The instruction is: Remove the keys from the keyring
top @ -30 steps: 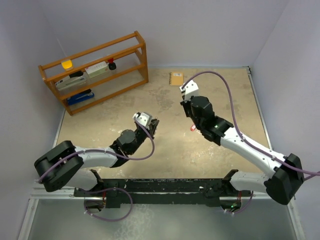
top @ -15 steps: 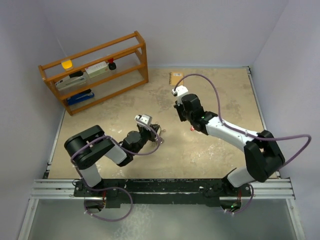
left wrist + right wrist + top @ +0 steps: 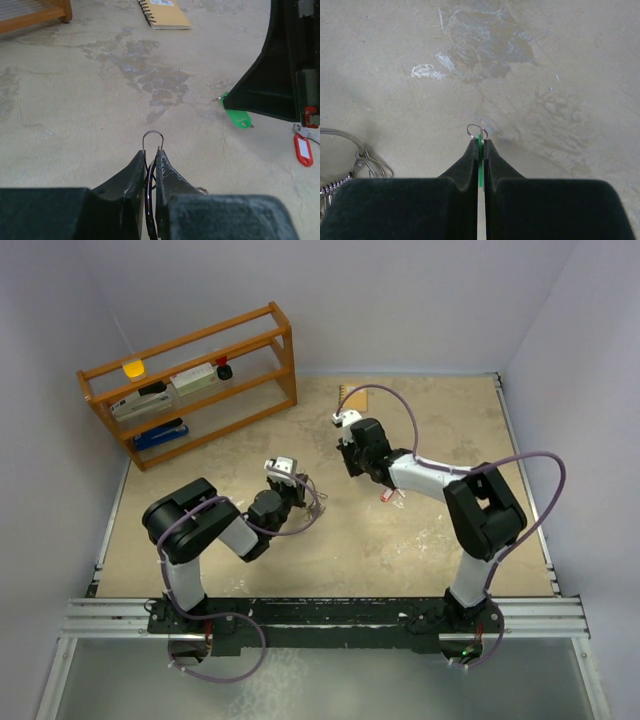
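My left gripper is shut on the keyring, a thin silver wire whose loop sticks out past the fingertips, low over the table. In the top view it is at mid-table. My right gripper is shut on the green key, held edge-on, with a small split ring at its tip. The green head shows under the right gripper, apart from the wire loop. The red key lies on the table to the right, also seen in the top view. Silver wire and small silver keys lie left of the right gripper.
A tan spiral notebook lies at the far side of the table, partly behind the right arm in the top view. A wooden shelf with small items stands at the back left. Grey walls close the table on three sides.
My right gripper has moved left and down with the green key. My left arm has folded in; its gripper has stayed near mid-table, shut on the wire.
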`<state>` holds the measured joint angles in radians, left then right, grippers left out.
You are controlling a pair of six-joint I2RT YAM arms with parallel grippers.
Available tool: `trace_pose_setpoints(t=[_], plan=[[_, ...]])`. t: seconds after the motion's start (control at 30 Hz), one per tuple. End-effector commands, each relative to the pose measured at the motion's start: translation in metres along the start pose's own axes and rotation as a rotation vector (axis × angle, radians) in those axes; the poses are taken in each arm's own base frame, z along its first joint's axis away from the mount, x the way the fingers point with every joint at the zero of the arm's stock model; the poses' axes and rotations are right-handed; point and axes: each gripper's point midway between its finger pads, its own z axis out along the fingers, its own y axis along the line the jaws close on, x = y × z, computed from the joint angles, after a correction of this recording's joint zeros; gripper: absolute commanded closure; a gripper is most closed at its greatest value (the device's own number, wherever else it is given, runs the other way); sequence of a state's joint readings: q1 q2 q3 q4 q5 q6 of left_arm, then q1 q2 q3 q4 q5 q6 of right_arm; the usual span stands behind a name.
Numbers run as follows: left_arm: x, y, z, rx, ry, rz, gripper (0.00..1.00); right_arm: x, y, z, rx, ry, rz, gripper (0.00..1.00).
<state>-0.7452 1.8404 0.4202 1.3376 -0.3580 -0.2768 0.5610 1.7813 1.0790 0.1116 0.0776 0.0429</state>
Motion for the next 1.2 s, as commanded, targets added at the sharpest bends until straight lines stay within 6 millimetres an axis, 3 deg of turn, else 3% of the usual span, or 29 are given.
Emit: trace_pose_setpoints(t=[0.0,0.3,0.4,0.5,0.57,0.6,0.73,0.93,1.07,1.17], plan=[[0.009,0.012,0.009,-0.067,0.026,0.041,0.89,-0.034,0.002,0.012,-0.030,-0.079,0.002,1.00],[0.019,0.037,0.003,-0.194,0.064,0.071,0.63,-0.034,-0.010,0.035,-0.008,-0.062,0.015,0.99],[0.018,0.040,0.002,-0.217,0.071,0.082,0.46,-0.037,-0.012,0.038,-0.006,-0.063,0.011,0.88],[0.013,0.041,0.001,-0.219,0.069,0.083,0.40,-0.044,-0.012,0.036,-0.008,-0.078,0.003,0.78],[0.004,0.039,-0.002,-0.214,0.056,0.079,0.38,-0.050,-0.011,0.031,-0.014,-0.095,-0.002,0.53],[-0.001,0.039,-0.003,-0.214,0.044,0.073,0.37,-0.053,-0.011,0.028,-0.016,-0.103,-0.003,0.47],[-0.022,0.038,-0.007,-0.218,0.009,0.073,0.34,-0.062,-0.012,0.015,-0.015,-0.133,-0.005,0.42],[-0.064,0.027,-0.009,-0.199,-0.018,0.059,0.33,-0.091,-0.025,-0.040,0.043,-0.274,-0.008,0.41],[-0.100,0.016,-0.016,-0.161,-0.071,0.031,0.31,-0.105,-0.041,-0.093,0.118,-0.400,0.012,0.41],[-0.118,0.013,-0.023,-0.150,-0.098,0.002,0.30,-0.104,-0.052,-0.134,0.176,-0.496,0.023,0.40]])
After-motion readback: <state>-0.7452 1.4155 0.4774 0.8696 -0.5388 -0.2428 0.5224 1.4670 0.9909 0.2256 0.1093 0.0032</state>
